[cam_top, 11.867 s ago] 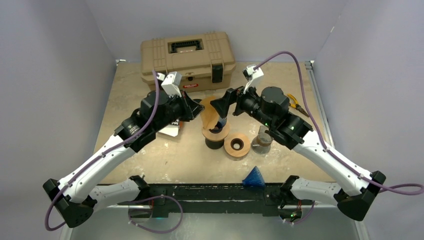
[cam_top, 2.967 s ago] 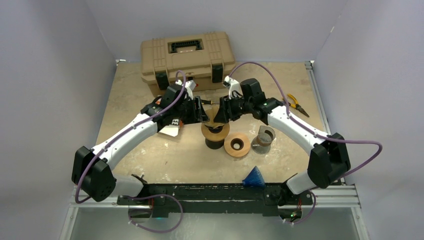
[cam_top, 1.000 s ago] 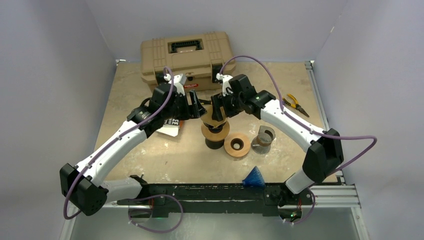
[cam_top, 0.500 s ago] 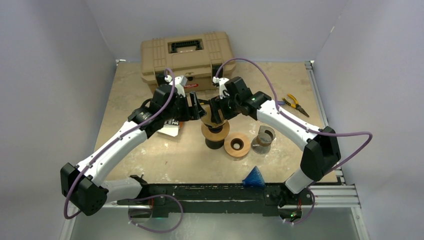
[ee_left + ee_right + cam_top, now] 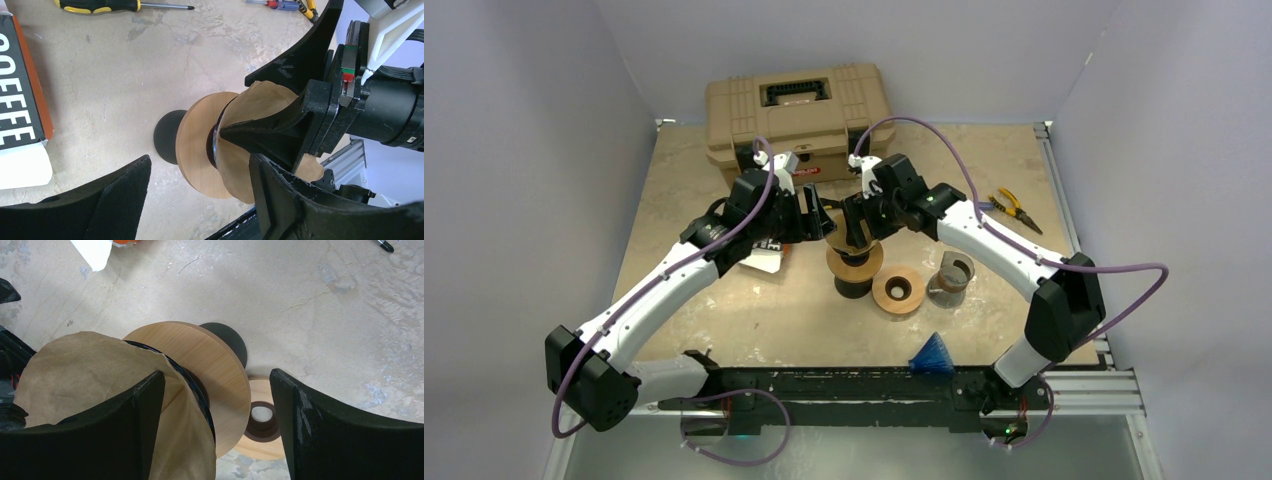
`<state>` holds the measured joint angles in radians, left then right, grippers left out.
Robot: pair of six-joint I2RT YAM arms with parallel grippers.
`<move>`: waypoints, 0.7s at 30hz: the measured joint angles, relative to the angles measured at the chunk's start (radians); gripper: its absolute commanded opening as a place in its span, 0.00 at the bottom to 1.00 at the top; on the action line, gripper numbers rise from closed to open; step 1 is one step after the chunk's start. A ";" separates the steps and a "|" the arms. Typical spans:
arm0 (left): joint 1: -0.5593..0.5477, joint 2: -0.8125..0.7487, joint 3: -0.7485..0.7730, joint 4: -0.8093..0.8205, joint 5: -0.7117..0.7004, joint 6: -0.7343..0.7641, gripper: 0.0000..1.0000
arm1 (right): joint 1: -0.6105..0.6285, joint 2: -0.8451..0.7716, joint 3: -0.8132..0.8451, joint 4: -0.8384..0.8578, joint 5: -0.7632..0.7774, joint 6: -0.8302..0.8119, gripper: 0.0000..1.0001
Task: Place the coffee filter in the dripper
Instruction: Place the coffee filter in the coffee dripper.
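Tan toolbox (image 5: 799, 105) sits at the back. Left gripper (image 5: 200, 162) and right gripper (image 5: 217, 377) flank the dripper (image 5: 855, 268), jaws on both wide apart, clamping nothing. Brown paper filter (image 5: 90, 370) is sitting in the dripper's cone, one right finger poked inside it.

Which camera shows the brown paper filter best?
The right wrist view: the coffee filter opens wide toward the camera, close up. The left wrist view shows its edges behind a black finger. The top view shows a tiny, far-off sliver.
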<state>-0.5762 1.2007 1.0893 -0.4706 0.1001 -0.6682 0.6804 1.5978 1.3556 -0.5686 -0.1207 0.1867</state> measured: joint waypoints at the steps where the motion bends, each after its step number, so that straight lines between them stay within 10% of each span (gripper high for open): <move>1: 0.000 0.000 0.000 0.000 0.000 0.000 0.71 | 0.000 0.000 0.000 0.000 0.000 -0.002 0.80; 21: 0.000 0.000 -0.002 0.000 0.000 0.000 0.71 | 0.000 0.000 0.000 0.000 0.010 -0.012 0.86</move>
<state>-0.5762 1.2007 1.0878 -0.4706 0.1005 -0.6682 0.6807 1.5978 1.3552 -0.5682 -0.1112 0.1745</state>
